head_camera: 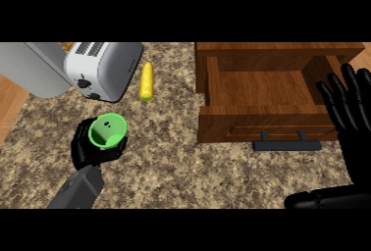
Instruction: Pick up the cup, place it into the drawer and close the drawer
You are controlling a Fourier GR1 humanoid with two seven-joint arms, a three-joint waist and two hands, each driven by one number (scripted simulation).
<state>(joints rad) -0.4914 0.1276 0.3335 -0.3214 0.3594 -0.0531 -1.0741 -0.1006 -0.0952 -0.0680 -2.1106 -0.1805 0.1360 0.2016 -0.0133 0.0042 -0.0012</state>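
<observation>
Left hand [98, 149] curls round the bright green, open-topped cup [108, 130]; right hand [349, 105] spread

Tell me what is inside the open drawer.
The drawer shows only its bare wooden floor. The right hand covers its right edge, so that strip cannot be seen.

No text, label, brand, number or sign can be read on anything here.

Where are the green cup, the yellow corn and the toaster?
green cup [107, 130], head view, on its inner wall.
yellow corn [147, 81], head view, mid-length of the cob.
toaster [109, 68], head view, on its silver side.
</observation>
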